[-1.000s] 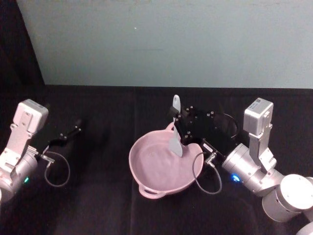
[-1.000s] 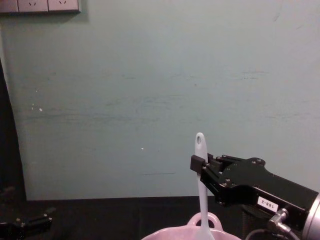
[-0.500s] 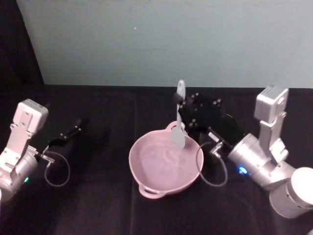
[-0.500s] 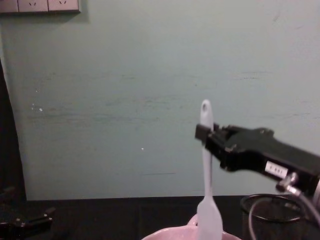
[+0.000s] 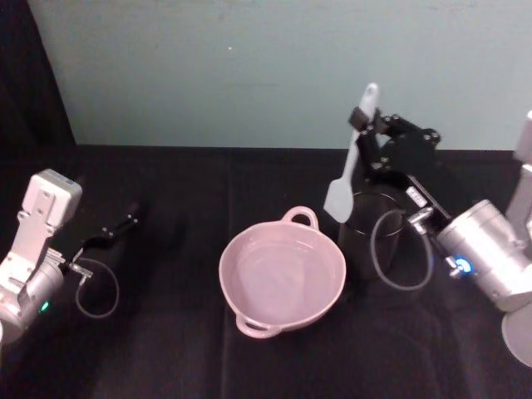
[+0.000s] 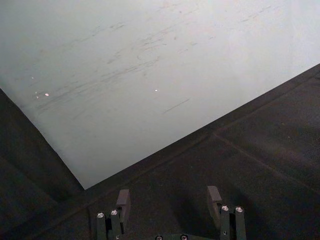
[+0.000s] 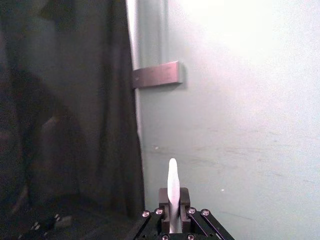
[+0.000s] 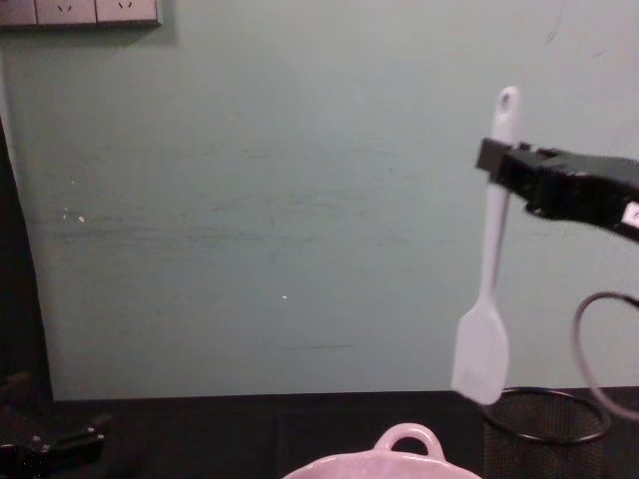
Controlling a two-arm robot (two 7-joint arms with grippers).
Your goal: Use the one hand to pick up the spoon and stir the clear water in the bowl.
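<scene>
The right hand [image 5: 359, 118] is clenched on the spoon [image 5: 350, 162] high on its handle, just under the hole at the tip. The spoon hangs upright, blade down, clear of the water and raised over the mesh cup [image 5: 376, 231] beside the bowl [image 5: 283, 274], not over the bowl. Judging by this, the pick-up is done; whether stirring is finished I cannot tell. The left gripper [image 6: 170, 210] rests spread apart at the far left of the table [image 5: 166, 332]

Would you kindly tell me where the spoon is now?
The spoon hangs blade-down in the right claw, raised above the mesh cup, right of the bowl.
</scene>
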